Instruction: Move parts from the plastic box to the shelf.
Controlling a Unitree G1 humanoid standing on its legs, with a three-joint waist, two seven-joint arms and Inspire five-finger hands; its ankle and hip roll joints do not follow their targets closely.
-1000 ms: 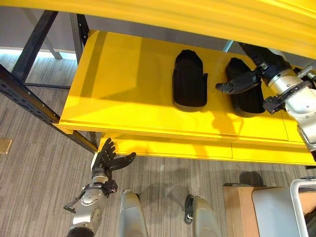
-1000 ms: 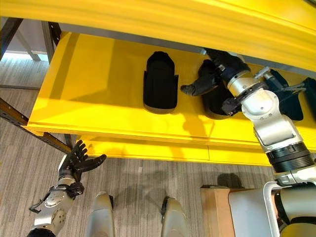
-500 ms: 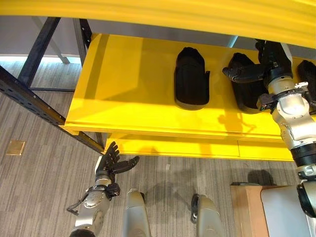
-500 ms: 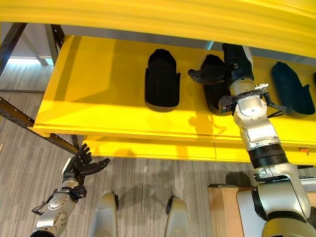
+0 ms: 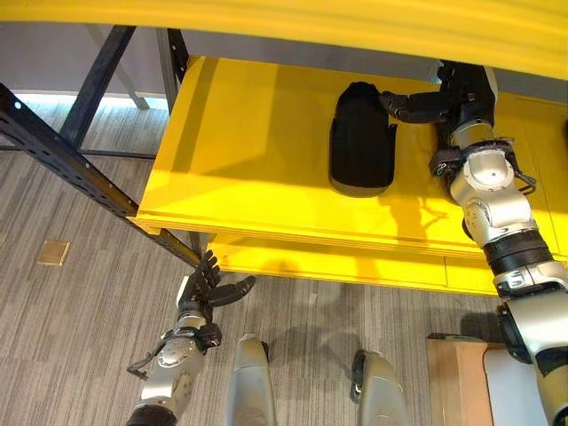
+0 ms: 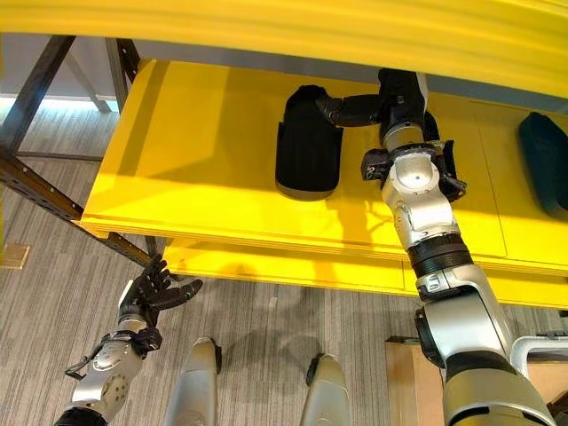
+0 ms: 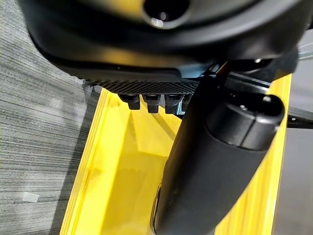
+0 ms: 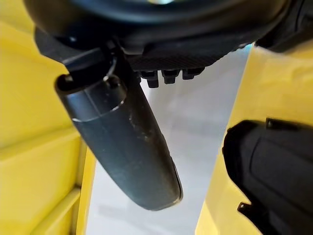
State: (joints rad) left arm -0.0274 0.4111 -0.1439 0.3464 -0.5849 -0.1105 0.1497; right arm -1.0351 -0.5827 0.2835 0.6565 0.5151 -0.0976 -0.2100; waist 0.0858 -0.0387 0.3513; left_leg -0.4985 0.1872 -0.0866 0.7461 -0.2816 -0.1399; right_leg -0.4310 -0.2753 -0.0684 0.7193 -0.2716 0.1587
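The left hand hangs low by the shelf edge, fingers spread and empty. A black part lies flat on the shelf; it looks stiff, light and smooth, best gripped across its narrow sides. The right hand is just beside it, thumb out, holding nothing.

Bare yellow shelf left of the black part; upper shelf close overhead.

Both eye views look steeply down from the head and share the yellow shelf toward 12 o'clock and the grey floor near 6. Each wrist view peers along its own hand from very close, past the thumb to yellow shelf boards.
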